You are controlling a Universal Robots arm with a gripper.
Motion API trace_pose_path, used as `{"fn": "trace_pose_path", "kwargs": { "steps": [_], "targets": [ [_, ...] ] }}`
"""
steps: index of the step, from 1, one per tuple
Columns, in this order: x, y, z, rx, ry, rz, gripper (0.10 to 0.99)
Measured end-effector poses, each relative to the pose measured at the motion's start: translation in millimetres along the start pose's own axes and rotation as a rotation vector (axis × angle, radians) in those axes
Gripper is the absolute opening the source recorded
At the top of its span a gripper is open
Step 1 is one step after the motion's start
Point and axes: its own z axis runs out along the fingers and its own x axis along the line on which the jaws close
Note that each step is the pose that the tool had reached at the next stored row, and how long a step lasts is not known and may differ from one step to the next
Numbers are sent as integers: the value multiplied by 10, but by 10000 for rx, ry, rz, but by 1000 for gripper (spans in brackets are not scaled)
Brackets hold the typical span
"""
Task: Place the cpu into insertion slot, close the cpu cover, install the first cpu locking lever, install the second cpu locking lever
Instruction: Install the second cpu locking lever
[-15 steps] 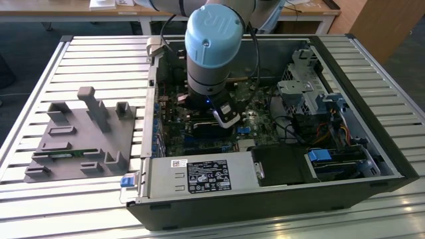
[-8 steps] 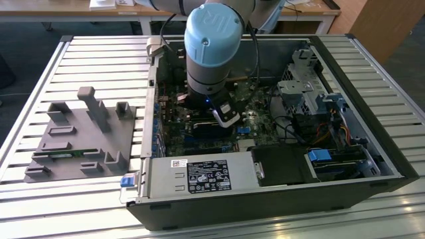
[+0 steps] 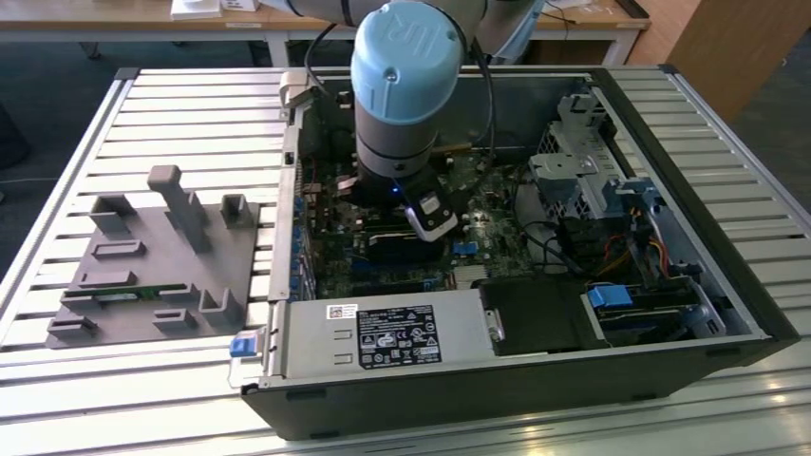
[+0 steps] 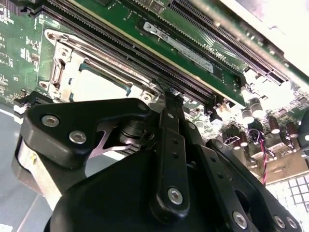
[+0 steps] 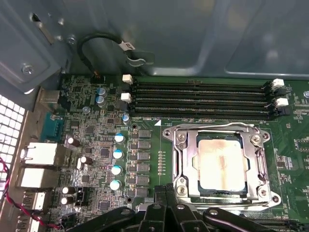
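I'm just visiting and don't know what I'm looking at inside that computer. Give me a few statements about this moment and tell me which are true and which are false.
1. The cpu sits in the insertion slot. True.
2. The cpu cover lies closed over the chip. True.
3. The gripper holds the chip in the air. False: it holds no chip and sits low beside the socket.
4. The arm is parked over the grey fixture. False: it reaches down into the computer case.
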Motion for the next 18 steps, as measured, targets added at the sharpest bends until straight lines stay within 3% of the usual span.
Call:
{"fn": "trace_pose_path", "kwargs": {
  "steps": [18],
  "targets": [
    [1, 39, 28, 5, 2, 1, 106]
  ]
}}
